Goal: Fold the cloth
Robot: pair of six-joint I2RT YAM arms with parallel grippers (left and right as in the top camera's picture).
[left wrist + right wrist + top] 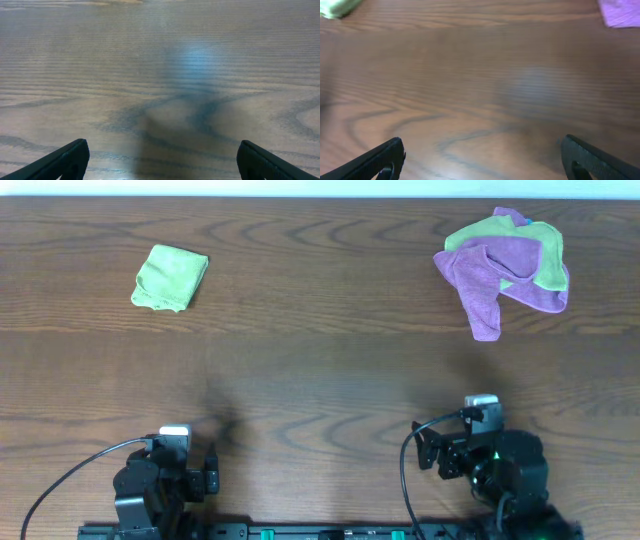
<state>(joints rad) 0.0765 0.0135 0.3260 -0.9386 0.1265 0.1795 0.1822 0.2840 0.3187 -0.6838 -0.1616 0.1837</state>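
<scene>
**Green cloth folded, a crumpled heap yet to be started**

Green and squared off, one folded cloth (170, 277) lies on the wooden surface (320, 360) well to the left of the heap (505, 265), level with it along the far side. That one looks finished. Next across, the left claw (162, 162) sits low at the near edge, far from the heap and diagonal to it. Its fingers are spread wide with only bare wood between them. The right claw (485, 160) is at the near edge too, almost straight in front of the heap but well apart from it, likewise wide and holding nothing. The heap itself is a crumpled tangle of purple and green cloth, with a purple tail trailing toward the arms.

By this, the step in hand is the start of a fresh fold, since nothing is gripped yet. The next move calls for the right arm to reach out to the heap and pinch a single layer at an edge or corner. It can then draw that layer onto open wood in front of the heap, where both claws can spread it flat.
</scene>
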